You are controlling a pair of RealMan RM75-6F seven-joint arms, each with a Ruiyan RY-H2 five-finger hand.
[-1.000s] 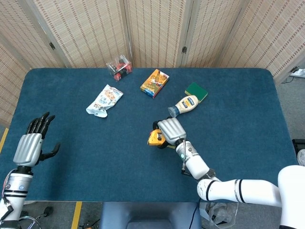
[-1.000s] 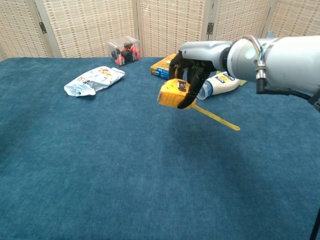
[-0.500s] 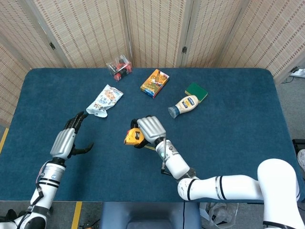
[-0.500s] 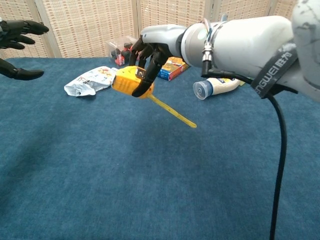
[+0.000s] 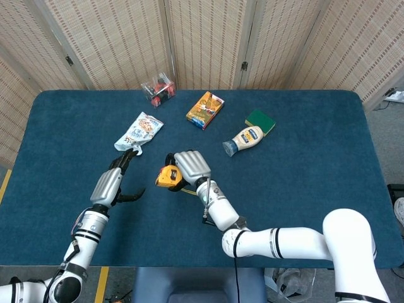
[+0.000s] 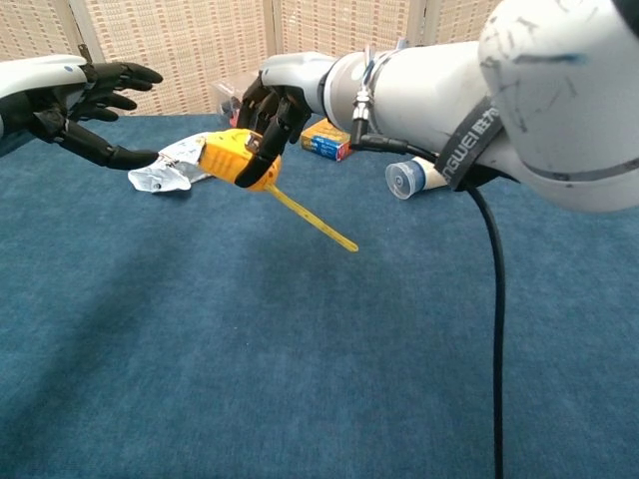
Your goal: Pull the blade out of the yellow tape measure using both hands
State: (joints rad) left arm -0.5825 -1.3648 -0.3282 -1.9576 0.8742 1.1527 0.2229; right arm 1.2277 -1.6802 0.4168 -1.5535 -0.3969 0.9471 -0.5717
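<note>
My right hand (image 5: 191, 167) (image 6: 268, 108) grips the yellow tape measure (image 5: 168, 177) (image 6: 233, 161) and holds it above the blue table (image 5: 303, 164). A short length of yellow blade (image 6: 316, 222) sticks out of the case, slanting down to the right with its tip free in the air. My left hand (image 5: 112, 185) (image 6: 85, 108) hovers just left of the case, fingers spread and thumb apart, holding nothing. A small gap separates it from the tape measure.
A white snack pouch (image 5: 139, 132) (image 6: 168, 166) lies behind my left hand. Further back are a clear box with red items (image 5: 158, 89), an orange carton (image 5: 204, 109), a mayonnaise bottle (image 5: 243, 139) on its side and a green sponge (image 5: 260, 120).
My right hand has carried the tape measure leftwards across the table. My left hand has moved right from the left edge, close to the case.
</note>
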